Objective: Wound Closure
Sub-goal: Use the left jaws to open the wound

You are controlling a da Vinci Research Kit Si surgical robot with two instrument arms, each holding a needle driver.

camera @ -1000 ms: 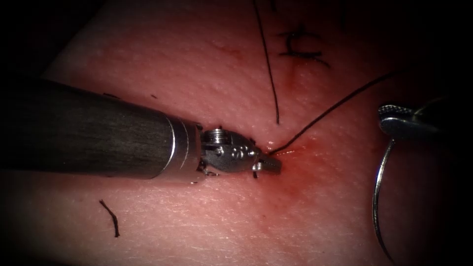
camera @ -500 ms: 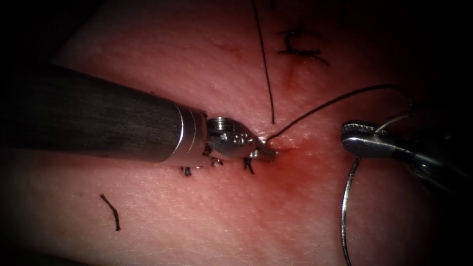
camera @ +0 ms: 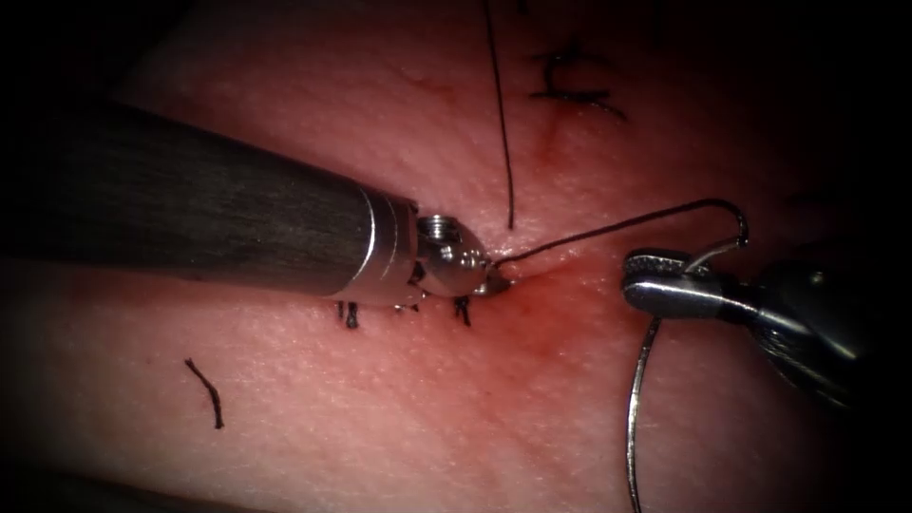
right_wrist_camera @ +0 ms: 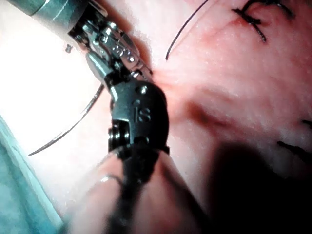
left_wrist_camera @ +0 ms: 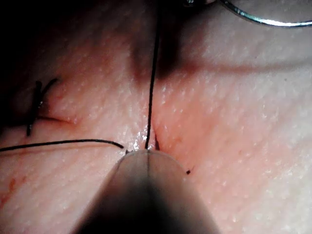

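Needle [camera: 635, 399] hangs free of the tissue [camera: 408, 408] at lower right of the endoscope frame, clamped near its thread end by the right hand [camera: 655, 283]. Thread [camera: 608, 228] runs left to the cut, where the left hand [camera: 494, 282] seems pinched shut on it. Finished stitch [camera: 575, 90] sits upper centre; a cut thread end [camera: 206, 391] lies lower left.

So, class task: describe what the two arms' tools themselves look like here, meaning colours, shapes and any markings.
The left arm's tool has a thick, dark grey, faintly streaked shaft ending in a bright silver collar, then a small rounded metal wrist with a screw-like cap on top. The right arm's tool is polished steel with a slim hand that has ridged edges and a bulbous wrist. In the right wrist view its dark wrist housing carries stamped characters.
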